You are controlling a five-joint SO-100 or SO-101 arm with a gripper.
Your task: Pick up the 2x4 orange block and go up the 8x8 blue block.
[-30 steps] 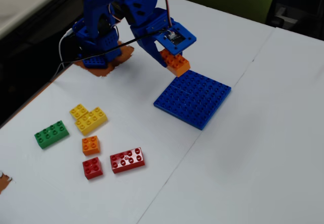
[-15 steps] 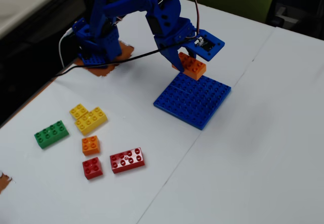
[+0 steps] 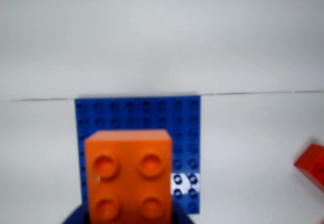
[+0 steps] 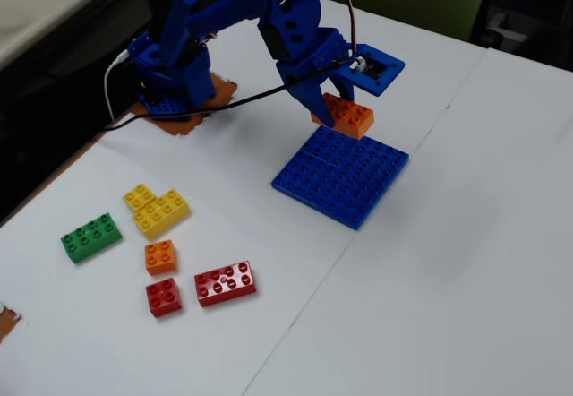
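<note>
Looking down the wrist view: the 2x4 orange block [image 3: 127,176] fills the lower centre, four studs showing, its near end cut off by the frame. The 8x8 blue block [image 3: 138,113] lies directly beneath and beyond it. A red brick [image 3: 313,164] sits at right edge.

Fixed view: gripper [image 4: 329,102] clamped on the 2x4 orange block [image 4: 348,116], held clear above the middle of the 8x8 blue block [image 4: 341,176] on the white tabletop [image 4: 466,262]. Block's long axis runs roughly along the plate's far edge. Judgement: straight descent remains; plate centre lies roughly below the block.
</note>
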